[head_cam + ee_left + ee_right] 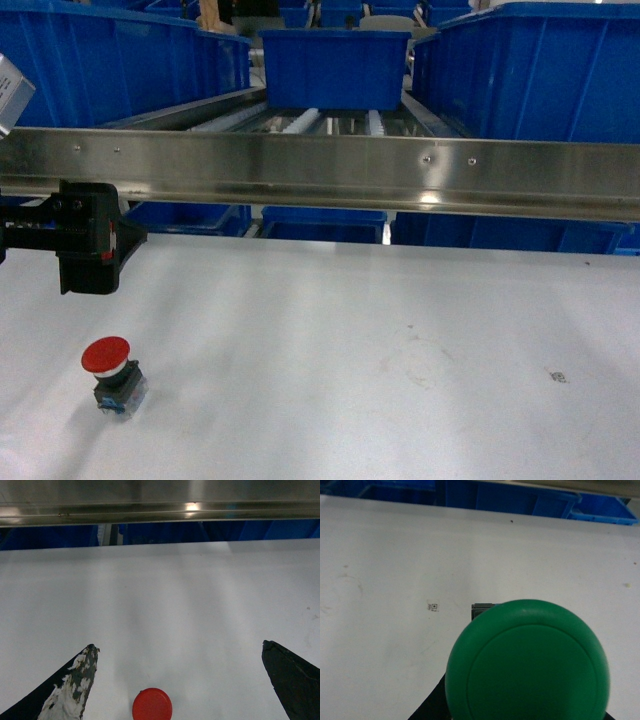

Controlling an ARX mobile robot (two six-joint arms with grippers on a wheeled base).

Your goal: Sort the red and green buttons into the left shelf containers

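While the red button (pixel 107 362) sits on the white surface (pixel 380 350) near its left front corner, cap up and slightly tilted on its clear-grey block, the left end effector (pixel 180 652) hangs above it with its two black fingers spread wide apart; the left wrist view shows the red cap at the bottom edge, between the fingertips (pixel 89 655) but touching neither, and one finger carries flaking white residue. In the head view the left arm's black body (pixel 85 235) shows at the left edge, just behind the button. The green button (pixel 527 662) fills the lower part of the right wrist view, very close to the camera, its round cap facing the lens and a grey block edge showing behind it; dark finger parts appear at either side beneath it, so the right end effector seems to hold it, though I cannot tell for certain. Beyond a steel rail (pixel 330 170), large blue tubs (pixel 110 65) stand on the shelf, at left, centre and right.
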